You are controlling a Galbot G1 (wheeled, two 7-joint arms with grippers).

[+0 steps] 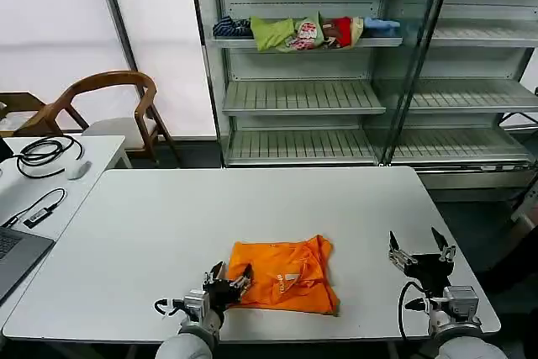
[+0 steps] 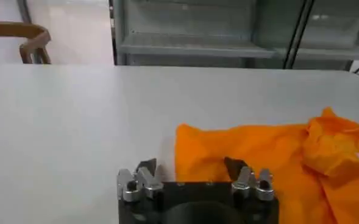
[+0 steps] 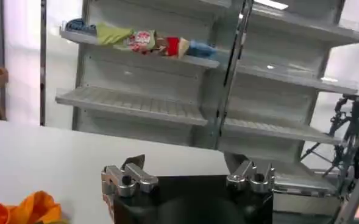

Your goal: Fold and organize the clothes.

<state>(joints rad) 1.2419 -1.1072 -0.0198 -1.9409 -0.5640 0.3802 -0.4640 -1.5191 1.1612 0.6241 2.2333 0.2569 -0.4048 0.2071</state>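
The orange T-shirt [image 1: 284,275] lies folded into a compact, rumpled rectangle near the front middle of the white table [image 1: 168,224]. My left gripper [image 1: 229,280] is closing at the shirt's front-left corner, its fingers straddling the fabric edge; the left wrist view has the orange cloth [image 2: 277,158] just beyond the left gripper [image 2: 191,165]. My right gripper [image 1: 420,246] stands open above the bare table to the right of the shirt, holding nothing. In the right wrist view, the right gripper [image 3: 185,164] faces the shelves and a bit of the shirt [image 3: 27,210] shows at the corner.
A metal shelf rack [image 1: 336,98] stands behind the table, with a pile of green, red, blue and dark garments [image 1: 303,33] on an upper shelf. A side desk on the left carries a laptop [image 1: 13,254] and cables [image 1: 46,153]. A wooden chair [image 1: 109,107] stands behind.
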